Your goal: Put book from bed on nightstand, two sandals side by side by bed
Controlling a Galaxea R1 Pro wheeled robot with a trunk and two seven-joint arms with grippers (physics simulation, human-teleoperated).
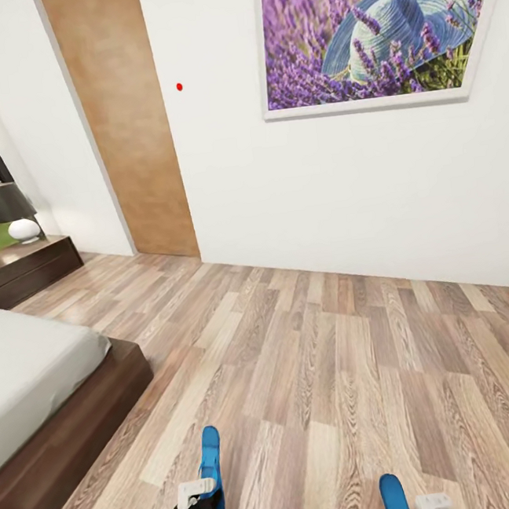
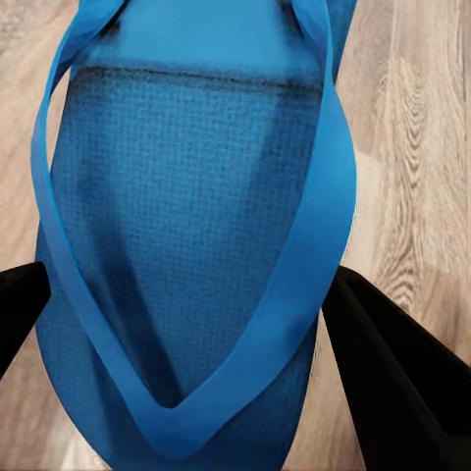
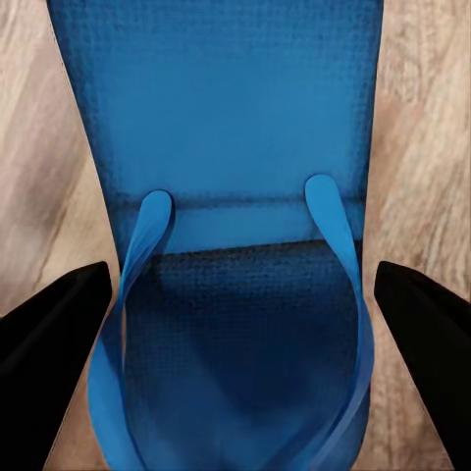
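Note:
Two bright blue sandals sit low in the head view, to the right of the bed. My left gripper is shut on the left sandal. In the left wrist view its black fingers press both edges of that sandal. My right gripper is shut on the right sandal, and its fingers clamp the sole from both sides. The dark nightstand stands at the far left beyond the bed. The book is out of view.
A lamp with a dark shade stands on the nightstand. A wooden door and a white wall with a lavender picture lie ahead. Wood-plank floor stretches between me and the wall.

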